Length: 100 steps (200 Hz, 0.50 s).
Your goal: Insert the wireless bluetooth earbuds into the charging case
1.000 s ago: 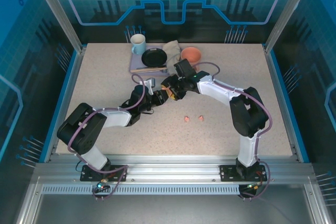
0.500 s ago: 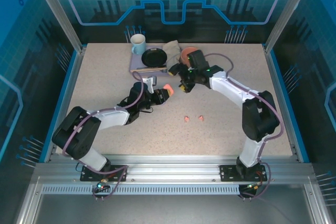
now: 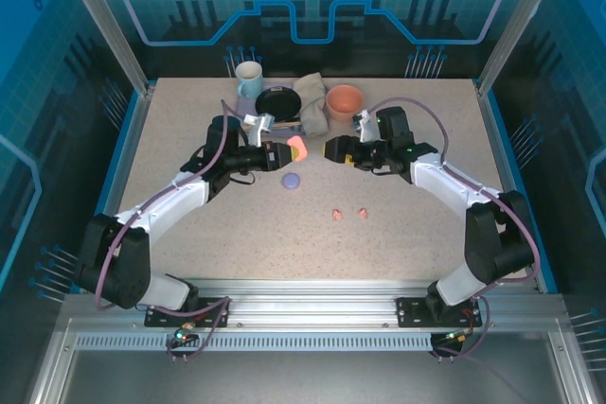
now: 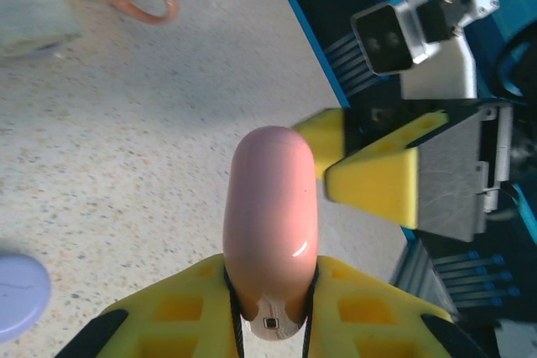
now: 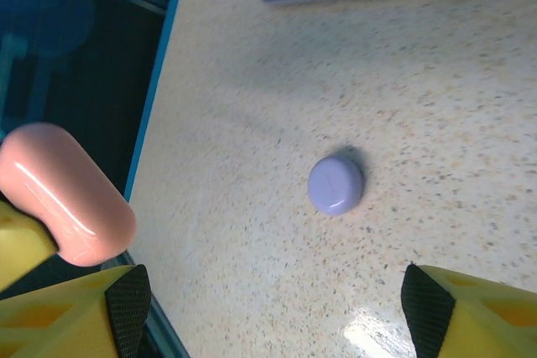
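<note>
While the left tool [image 3: 289,151] pinches the pink case [image 3: 298,148] by one end in the overhead view, the right tool [image 3: 331,150] faces it from just beside, jaws spread and empty. A lavender case [image 3: 292,180] sits on the counter [image 3: 189,234] just below them, and the two pink earbuds [image 3: 336,215] lie side by side, loose, nearer the arm bases and on the right arm's side. From the left wrist, the pink case [image 4: 270,232] looks closed. Its long axis runs straight out from the left tool [image 4: 270,312] toward the right tool's yellow fingers [image 4: 377,178], which stand close to its free end; whether they touch cannot be told. From the right wrist, the right tool [image 5: 268,303] has its fingers [image 5: 453,312] wide apart, the lavender case [image 5: 336,184] on the counter ahead and the pink case [image 5: 63,194] at the left edge. The earbuds lie back from both tools, so the free right tool is probably about to take the pink case.
</note>
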Each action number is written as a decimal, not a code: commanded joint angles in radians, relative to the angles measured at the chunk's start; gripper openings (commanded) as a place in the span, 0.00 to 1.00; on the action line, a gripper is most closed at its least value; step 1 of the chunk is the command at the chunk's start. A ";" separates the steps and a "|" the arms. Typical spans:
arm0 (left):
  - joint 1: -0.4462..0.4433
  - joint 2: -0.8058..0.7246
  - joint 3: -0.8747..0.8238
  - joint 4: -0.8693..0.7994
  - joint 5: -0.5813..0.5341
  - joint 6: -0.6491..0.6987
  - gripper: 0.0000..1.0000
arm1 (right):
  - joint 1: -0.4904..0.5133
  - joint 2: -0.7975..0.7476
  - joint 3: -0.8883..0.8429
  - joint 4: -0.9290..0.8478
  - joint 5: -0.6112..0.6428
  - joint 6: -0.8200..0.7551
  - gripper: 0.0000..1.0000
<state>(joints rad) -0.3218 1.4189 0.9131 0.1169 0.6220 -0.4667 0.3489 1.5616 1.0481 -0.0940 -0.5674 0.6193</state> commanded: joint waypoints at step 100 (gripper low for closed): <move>0.004 0.035 0.073 -0.110 0.134 0.049 0.00 | 0.100 0.052 0.067 0.117 -0.135 -0.111 0.78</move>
<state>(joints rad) -0.3214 1.4532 0.9474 0.0189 0.7170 -0.4370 0.4263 1.5757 1.0729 0.0029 -0.6891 0.5293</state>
